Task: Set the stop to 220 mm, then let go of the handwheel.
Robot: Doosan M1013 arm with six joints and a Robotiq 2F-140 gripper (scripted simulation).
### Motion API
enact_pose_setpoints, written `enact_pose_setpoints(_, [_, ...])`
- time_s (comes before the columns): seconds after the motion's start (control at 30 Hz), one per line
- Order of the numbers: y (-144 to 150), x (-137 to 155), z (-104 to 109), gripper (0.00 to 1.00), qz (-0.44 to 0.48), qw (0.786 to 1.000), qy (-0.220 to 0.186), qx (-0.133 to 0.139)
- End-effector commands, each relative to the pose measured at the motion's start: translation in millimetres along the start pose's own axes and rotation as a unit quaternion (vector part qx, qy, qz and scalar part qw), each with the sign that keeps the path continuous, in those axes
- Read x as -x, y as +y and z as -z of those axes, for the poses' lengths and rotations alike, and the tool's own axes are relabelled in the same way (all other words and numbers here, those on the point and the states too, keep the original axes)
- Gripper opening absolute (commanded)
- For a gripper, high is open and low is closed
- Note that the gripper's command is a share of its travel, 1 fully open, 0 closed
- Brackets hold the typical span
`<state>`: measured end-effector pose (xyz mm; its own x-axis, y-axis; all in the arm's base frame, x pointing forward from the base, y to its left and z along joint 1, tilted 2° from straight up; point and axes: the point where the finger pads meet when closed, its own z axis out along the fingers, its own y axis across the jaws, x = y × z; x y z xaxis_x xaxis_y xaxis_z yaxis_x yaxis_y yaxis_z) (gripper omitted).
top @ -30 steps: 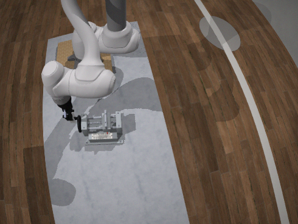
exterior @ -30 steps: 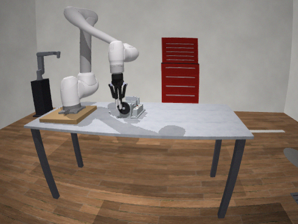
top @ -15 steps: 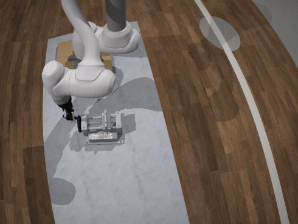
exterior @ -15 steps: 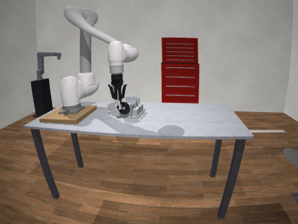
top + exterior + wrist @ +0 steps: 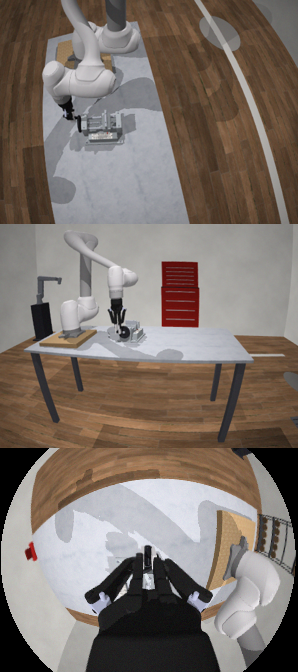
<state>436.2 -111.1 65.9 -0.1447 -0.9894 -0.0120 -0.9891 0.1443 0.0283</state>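
The stop fixture (image 5: 103,125) (image 5: 135,333), a small grey metal slide with a numbered scale and a red pointer (image 5: 107,133) on its front, stands on the grey table (image 5: 121,182) (image 5: 188,346). Its black handwheel (image 5: 79,123) (image 5: 123,333) (image 5: 147,554) is at the fixture's left end. My gripper (image 5: 72,117) (image 5: 117,329) (image 5: 147,551) comes down from above at the wheel's outer side. Its fingers are nearly closed around the wheel's handle. In the wrist view the black wheel edge and a small light part show between the fingertips. I cannot read the scale.
The arm's base stands on a wooden plate (image 5: 62,52) (image 5: 71,341) at the table's far left end. A small grey robot arm on a black pedestal is behind it. A red tool cabinet (image 5: 180,294) stands at the back wall.
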Motion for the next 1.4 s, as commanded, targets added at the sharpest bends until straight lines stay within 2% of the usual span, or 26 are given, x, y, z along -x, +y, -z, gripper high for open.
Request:
enact_pose_setpoints(0.0, [1.1, 0.0, -2.1, 0.04, 0.000, 1.000, 0.000, 0.000])
enact_pose_setpoints(1.37, [3.6, 0.0, -22.7, 0.04, 0.000, 1.000, 0.000, 0.000])
